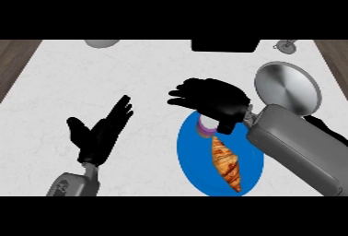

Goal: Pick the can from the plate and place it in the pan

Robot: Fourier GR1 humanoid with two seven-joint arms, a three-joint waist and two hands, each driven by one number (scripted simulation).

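- On the blue plate (197, 175), at its far end, sits the can (206, 128): only a pale body with a purple band shows, the rest hidden under the right hand (211, 101).
- Right hand hangs directly over the can, palm down, fingers stretched out to the left and the thumb reaching down by the can's right side. Contact is not clear; I judge the fingers as held above it, not yet closed round it.
- Key relation: can lies just below and slightly toward the robot from the right fingertips. It appears upright, long axis pointing up at the camera, though too much is covered to be certain.
- Right hand is by far the nearer; left hand (102, 133) rests open at the view's left, fingers up and spread, well apart from the plate.
- Pan (289, 87), grey and round, lies beyond and to the right of the plate, just beside the right wrist; its handle is partly hidden behind the right forearm (299, 147).
- Croissant (226, 163) lies lengthwise on the plate, its far tip just beside the can. Judgement: a low closing of the thumb could nudge it.
- Judgement: path from can to pan is short, up and to the right; the forearm itself crowds that side.
- Far edge: grey bowl (102, 43), a dark box-like object (224, 45), a small metal fitting (287, 45), all well clear.
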